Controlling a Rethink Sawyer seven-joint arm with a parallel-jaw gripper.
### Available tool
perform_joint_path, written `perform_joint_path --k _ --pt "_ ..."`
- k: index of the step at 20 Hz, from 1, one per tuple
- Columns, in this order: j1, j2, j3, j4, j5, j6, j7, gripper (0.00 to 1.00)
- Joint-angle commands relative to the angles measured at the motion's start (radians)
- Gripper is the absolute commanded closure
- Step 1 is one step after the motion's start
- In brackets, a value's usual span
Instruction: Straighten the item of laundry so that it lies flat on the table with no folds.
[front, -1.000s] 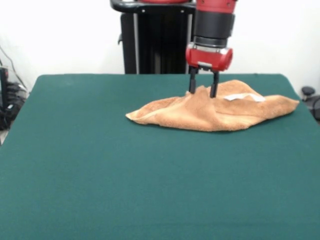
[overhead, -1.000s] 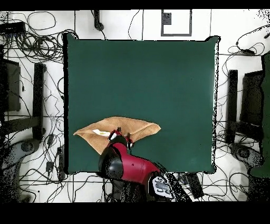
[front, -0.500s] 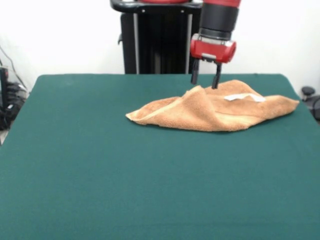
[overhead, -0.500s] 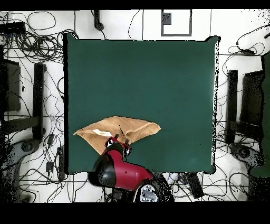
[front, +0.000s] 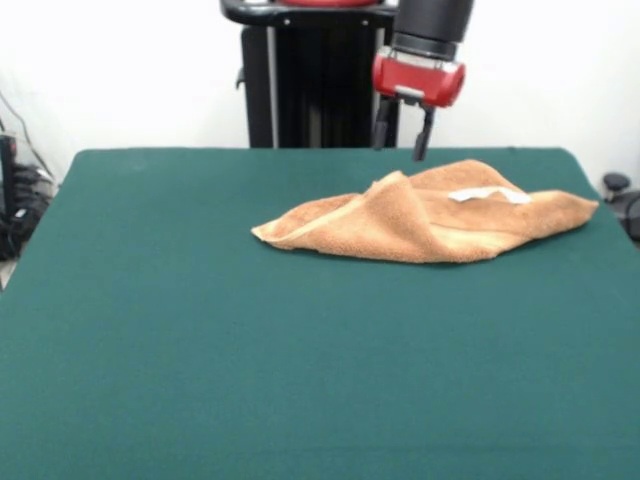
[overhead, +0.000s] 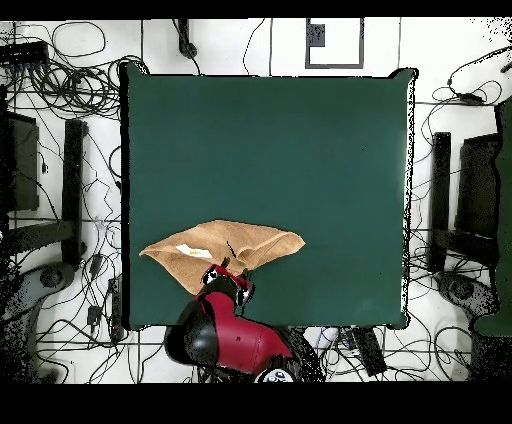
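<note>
Towel (front: 430, 220) lies crumpled on the table (front: 200, 330), near the far edge and toward the far right corner as the front view shows it; in the overhead view the towel (overhead: 225, 248) sits close to the bottom edge, toward the bottom left corner of the table (overhead: 300, 150). It is not flat. One part is folded over the rest, and a raised ridge peaks about the middle of the cloth, with a flap sloping down from that peak toward the front. From the peak the towel tapers to a point on the left and to another point on the right, which reaches close to the table's right edge in the front view. A small white label (front: 487, 195) shows on the upper surface, right of the peak; in the overhead view the label (overhead: 191, 251) lies toward the towel's left half.

Gripper (front: 400, 133) hangs above the far edge of the table, just behind the towel's peak and clear of the cloth. Its two dark fingers (front: 421, 135) point down with a gap between them, and nothing is held. From overhead the gripper (overhead: 228, 276) is at the towel's lower edge, with the red arm running off toward the bottom of the picture.
</note>
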Motion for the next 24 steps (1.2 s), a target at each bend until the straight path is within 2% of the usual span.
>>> perform_joint_path --k 1,6,15,24 --pt "-0.012 0.014 0.037 0.009 0.041 0.014 0.21 0.0" --pt "-0.061 0.045 0.104 -0.005 0.003 -0.047 0.241 0.0" --pt "-0.073 0.064 0.144 -0.022 -0.001 -0.11 0.262 0.0" --pt "-0.102 0.102 0.205 -0.009 -0.05 -0.311 0.368 0.0"
